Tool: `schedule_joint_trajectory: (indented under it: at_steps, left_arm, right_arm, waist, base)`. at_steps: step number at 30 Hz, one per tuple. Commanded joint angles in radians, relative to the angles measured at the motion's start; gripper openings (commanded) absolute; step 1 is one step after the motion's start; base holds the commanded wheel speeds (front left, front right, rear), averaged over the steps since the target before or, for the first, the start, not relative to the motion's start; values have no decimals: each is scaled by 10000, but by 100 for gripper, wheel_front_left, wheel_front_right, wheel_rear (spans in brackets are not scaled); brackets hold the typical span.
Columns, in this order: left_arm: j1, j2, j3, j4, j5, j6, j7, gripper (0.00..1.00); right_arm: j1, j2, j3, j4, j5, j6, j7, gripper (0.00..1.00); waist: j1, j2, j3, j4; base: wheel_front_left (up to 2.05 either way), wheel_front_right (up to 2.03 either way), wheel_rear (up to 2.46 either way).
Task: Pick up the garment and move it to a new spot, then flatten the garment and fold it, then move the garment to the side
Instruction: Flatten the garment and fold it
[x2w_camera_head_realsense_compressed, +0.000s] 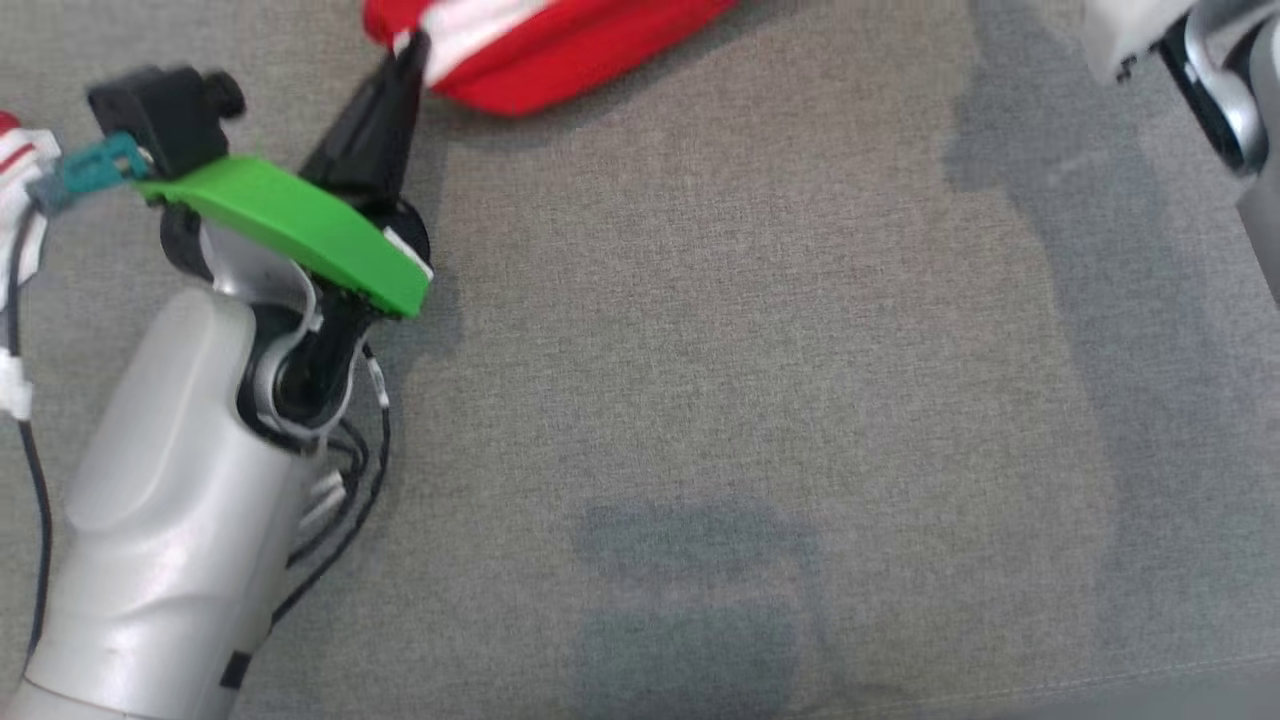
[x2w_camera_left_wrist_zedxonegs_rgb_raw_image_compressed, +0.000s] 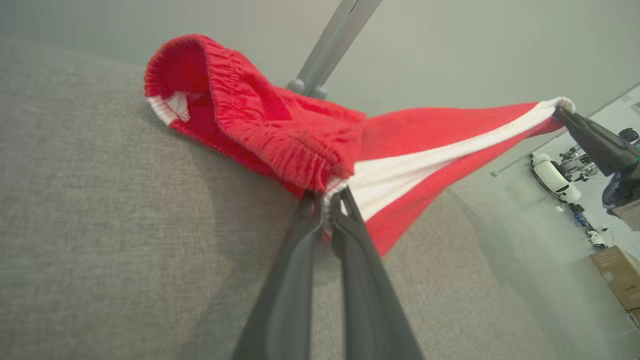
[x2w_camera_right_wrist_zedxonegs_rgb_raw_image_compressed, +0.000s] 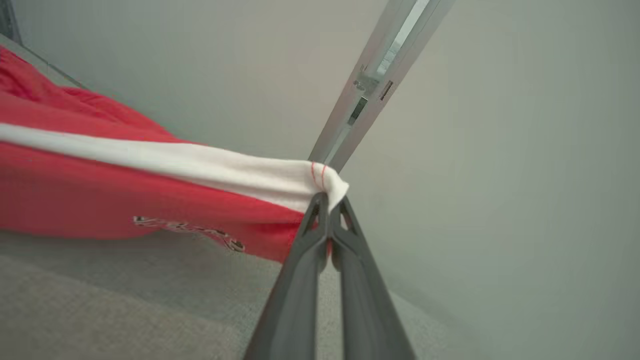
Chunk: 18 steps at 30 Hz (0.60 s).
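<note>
Left wrist view: the red garment (x2w_camera_left_wrist_zedxonegs_rgb_raw_image_compressed: 280, 125) is held stretched low over the grey desk (x2w_camera_left_wrist_zedxonegs_rgb_raw_image_compressed: 100, 225), pinched by the closed left claw (x2w_camera_left_wrist_zedxonegs_rgb_raw_image_compressed: 327, 200) and the closed right claw (x2w_camera_right_wrist_zedxonegs_rgb_raw_image_compressed: 327, 200), so flattening is judged underway and an even, taut lowering is called for next.

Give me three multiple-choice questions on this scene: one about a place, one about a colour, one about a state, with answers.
1. Where does the left gripper pinch the garment?
A) by the elastic waistband
B) at a leg hem
C) nowhere
2. The garment's stripe is:
A) blue
B) white
C) black
3. The right gripper is:
A) open above the garment
B) shut on nothing
C) shut on the stripe's end
Answers: 1 A, it closes just under the gathered waistband; 2 B, a white band crosses red cloth; 3 C, its closed tips clamp the stripe.
</note>
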Motion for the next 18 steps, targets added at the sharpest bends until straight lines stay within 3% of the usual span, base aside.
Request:
schedule_joint_trajectory:
  at_steps: [1, 7, 18]
  left_arm:
    - [494, 97, -116, -36, -74, 80, 143, 0]
    - [1910, 330, -727, -396, 242, 248, 294, 0]
    - [4036, 529, -1623, -898, 1140, 963, -199, 0]
  right_arm:
    - [551, -382, 124, -386, 293, -22, 276, 0]
    - [2805, -1229, 36, -2113, 918, -22, 974, 0]
    - [7282, -1842, -603, -4573, 1210, -21, 1966, 0]
  waist:
    - [0, -1, -789, 229]
    - [0, -1, -1827, 400]
    - [0, -1, -3423, 550]
  base:
    - [0, 0, 0]
    - [0, 0, 0]
    - [0, 0, 0]
